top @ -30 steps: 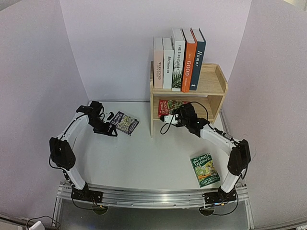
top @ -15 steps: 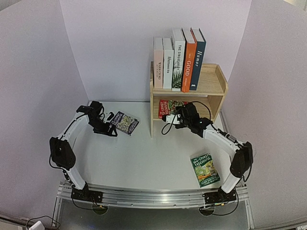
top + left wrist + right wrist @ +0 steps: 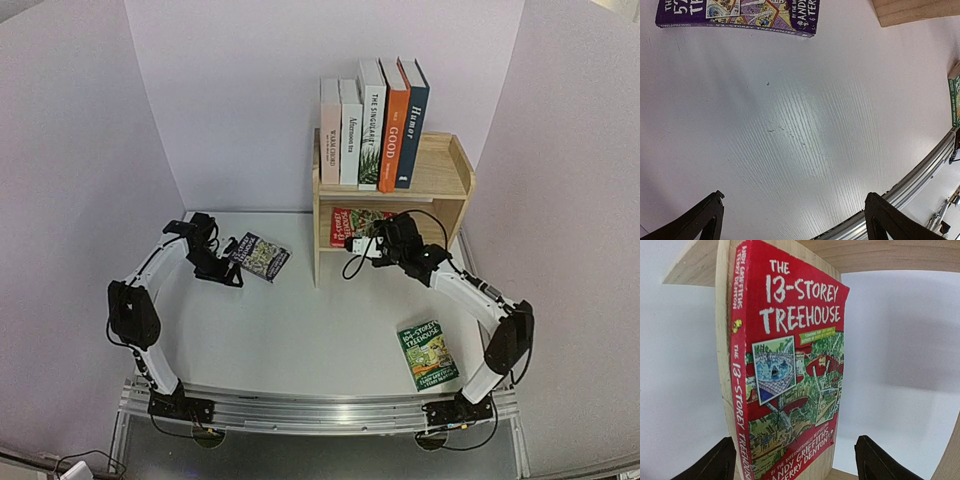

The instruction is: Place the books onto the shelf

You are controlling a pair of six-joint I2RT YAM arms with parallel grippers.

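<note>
The light wooden shelf (image 3: 442, 182) carries several upright books (image 3: 372, 125) on its top board. A red Treehouse book (image 3: 790, 375) stands in the lower tier, leaning on the left side panel (image 3: 722, 315). My right gripper (image 3: 790, 460) is open just in front of it, fingers on either side and clear of the cover. A purple book (image 3: 260, 256) lies flat on the table, and my left gripper (image 3: 232, 245) hovers open beside its left end. The left wrist view shows the purple book (image 3: 735, 15) at the top edge. A green book (image 3: 428, 354) lies flat at the near right.
The white table (image 3: 290, 330) is closed in by pale walls at the left, back and right. An aluminium rail (image 3: 320, 410) runs along the near edge by the arm bases. The shelf's lower tier (image 3: 430, 225) is bare to the right of the red book.
My right gripper has opened and let go of the red book, which now stands in the lower tier. The right arm drew back slightly. The left arm barely moved.
</note>
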